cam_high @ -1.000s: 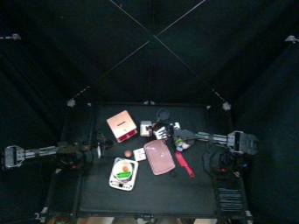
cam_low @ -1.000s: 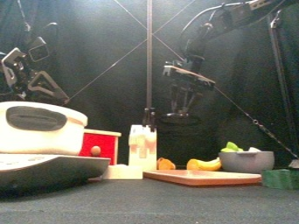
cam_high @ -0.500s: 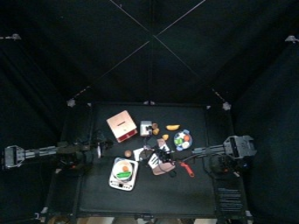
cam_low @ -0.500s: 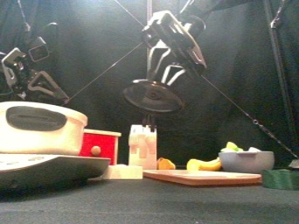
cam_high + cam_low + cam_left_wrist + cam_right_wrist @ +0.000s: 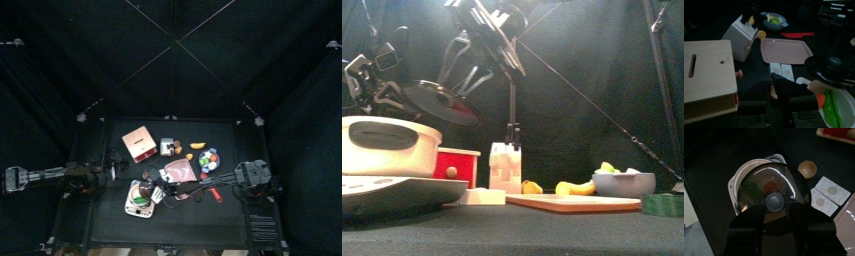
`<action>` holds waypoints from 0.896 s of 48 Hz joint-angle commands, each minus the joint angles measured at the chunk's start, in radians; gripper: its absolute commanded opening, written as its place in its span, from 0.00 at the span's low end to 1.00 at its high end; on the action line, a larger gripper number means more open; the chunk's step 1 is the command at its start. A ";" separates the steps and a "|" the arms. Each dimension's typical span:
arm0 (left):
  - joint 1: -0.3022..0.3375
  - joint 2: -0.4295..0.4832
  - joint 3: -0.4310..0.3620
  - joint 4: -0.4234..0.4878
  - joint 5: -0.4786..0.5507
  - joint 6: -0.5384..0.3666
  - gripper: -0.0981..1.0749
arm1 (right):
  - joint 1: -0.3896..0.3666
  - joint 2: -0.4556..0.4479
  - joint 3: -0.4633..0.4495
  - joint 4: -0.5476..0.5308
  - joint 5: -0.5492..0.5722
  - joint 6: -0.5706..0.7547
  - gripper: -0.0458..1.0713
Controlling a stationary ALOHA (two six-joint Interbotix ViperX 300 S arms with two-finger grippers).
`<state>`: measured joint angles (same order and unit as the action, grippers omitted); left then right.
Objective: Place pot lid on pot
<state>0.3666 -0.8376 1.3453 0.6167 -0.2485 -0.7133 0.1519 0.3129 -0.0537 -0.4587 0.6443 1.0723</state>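
One pot lid (image 5: 763, 180), glass with a dark knob, hangs in the air in the right gripper (image 5: 775, 203), which is clamped on the knob from both sides. It is not seated yet. The pot (image 5: 737, 177), white with green and red food inside, sits just below it at about 7 o'clock on the table seen from above, on a grey base (image 5: 389, 195). From table level the lid is tilted, its low edge away from the pot, and it sits off the pot's centre toward 3 o'clock, apart from the rim. My read: the step in hand is carrying the lid over and lining it up. The main risk is that the tilt lets one edge catch the rim first, so the lid slides off toward the red box (image 5: 456, 165) and white knife block (image 5: 505, 165) at the pot's 3 o'clock. Releasing before the lid is level and centred would leave it cocked or half inside on the food. Lowering off-centre could also shove the pot across its base. The left gripper (image 5: 774, 82) rests close by at the pot's 11 o'clock. I cannot tell whether it is wide or narrow, and a sideways swing of the lid might clip it. The cutting board (image 5: 785, 51) and fruit bowl (image 5: 623, 183) lie farther toward 3 o'clock, well apart from all this.
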 commanded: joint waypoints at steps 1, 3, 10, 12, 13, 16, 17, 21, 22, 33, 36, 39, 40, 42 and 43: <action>0.003 0.003 -0.014 -0.003 -0.005 0.003 0.56 | 0.006 0.009 -0.110 -0.018 0.078 -0.009 0.62; 0.005 0.003 -0.014 -0.003 -0.005 0.003 0.56 | 0.012 0.029 -0.149 -0.017 0.107 -0.029 0.62; 0.005 0.003 -0.012 -0.003 -0.003 0.003 0.56 | 0.025 0.091 -0.253 0.032 0.141 -0.132 0.62; 0.005 0.003 -0.012 -0.003 -0.005 0.003 0.56 | 0.023 0.109 -0.282 0.061 0.152 -0.161 0.62; 0.003 0.003 -0.012 -0.003 -0.003 0.003 0.56 | 0.025 0.124 -0.307 0.083 0.161 -0.184 0.62; 0.005 0.003 -0.012 -0.003 -0.005 0.003 0.56 | 0.021 0.152 -0.350 0.117 0.187 -0.229 0.62; 0.003 0.003 -0.012 -0.003 -0.005 0.003 0.56 | 0.021 0.163 -0.362 0.126 0.199 -0.242 0.62; 0.005 0.003 -0.012 -0.003 -0.003 0.003 0.56 | 0.020 0.190 -0.411 0.153 0.253 -0.293 0.62; 0.003 0.003 -0.012 -0.003 -0.005 0.003 0.56 | 0.020 0.196 -0.422 0.158 0.265 -0.305 0.62; 0.003 0.003 -0.012 -0.003 -0.003 0.003 0.56 | 0.018 0.253 -0.514 0.160 0.330 -0.348 0.62; 0.003 0.003 -0.012 -0.003 -0.003 0.003 0.56 | 0.018 0.253 -0.518 0.156 0.330 -0.354 0.62; 0.005 0.003 -0.012 -0.003 -0.005 0.003 0.56 | 0.018 0.255 -0.523 0.156 0.330 -0.359 0.62; 0.003 0.003 -0.012 -0.003 -0.003 0.003 0.56 | 0.018 0.255 -0.523 0.158 0.330 -0.359 0.62; 0.003 0.003 -0.012 -0.003 -0.005 0.003 0.56 | 0.018 0.255 -0.523 0.158 0.331 -0.359 0.62; 0.003 0.003 -0.012 -0.003 -0.003 0.003 0.56 | 0.018 0.255 -0.523 0.160 0.331 -0.359 0.62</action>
<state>0.3682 -0.8376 1.3453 0.6151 -0.2485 -0.7133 0.1749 0.5998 -0.5461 -0.2976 0.9771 0.7148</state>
